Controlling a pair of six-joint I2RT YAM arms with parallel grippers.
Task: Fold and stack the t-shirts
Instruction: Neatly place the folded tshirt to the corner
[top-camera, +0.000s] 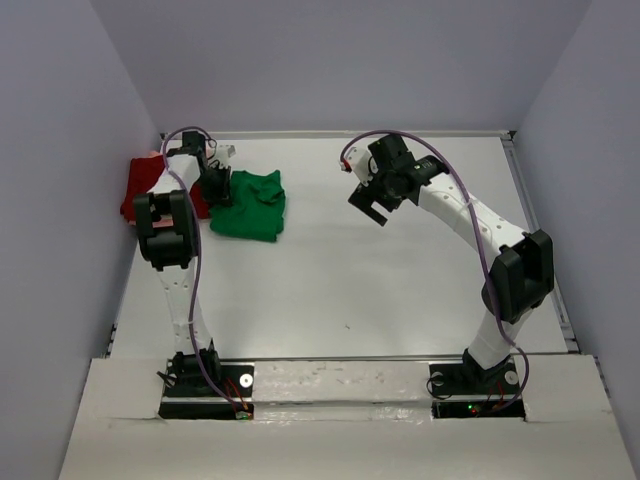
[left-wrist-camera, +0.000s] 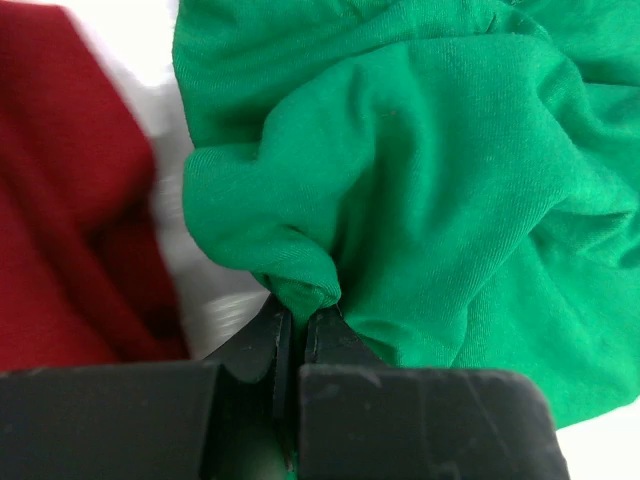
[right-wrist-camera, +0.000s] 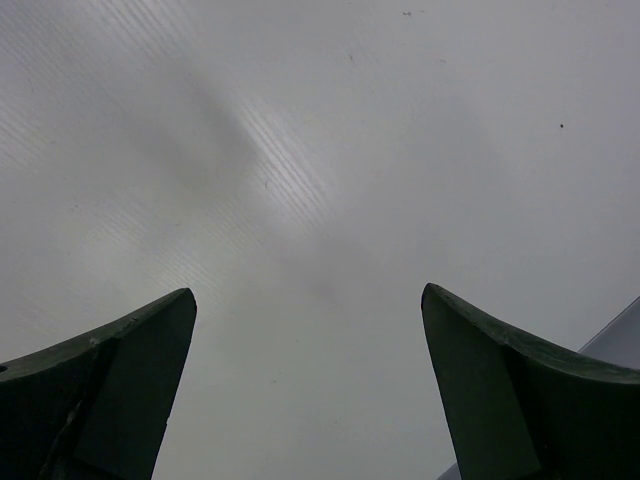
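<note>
The left tool (left-wrist-camera: 298, 325) is clenched on a bunched fold at the edge of the green t-shirt (top-camera: 250, 205). That shirt lies crumpled at the far left of the table (top-camera: 350, 290), just beside the dark red t-shirt (top-camera: 133, 195). The right tool (right-wrist-camera: 310, 300) hangs over bare table, spread wide and holding nothing.

Bright green soft cloth t-shirt (top-camera: 255, 205) at far left of table: bunched into rough lumpy rectangle, heavily wrinkled, not flat. Raised fold on its left edge (left-wrist-camera: 300, 275) pinched between closed tips of left gripper (left-wrist-camera: 297, 315). Dark red plain cloth t-shirt (top-camera: 135, 195) just left of green one, close to left wall, also rumpled, partly hidden behind arm. Narrow white gap between the two in wrist view.
</note>
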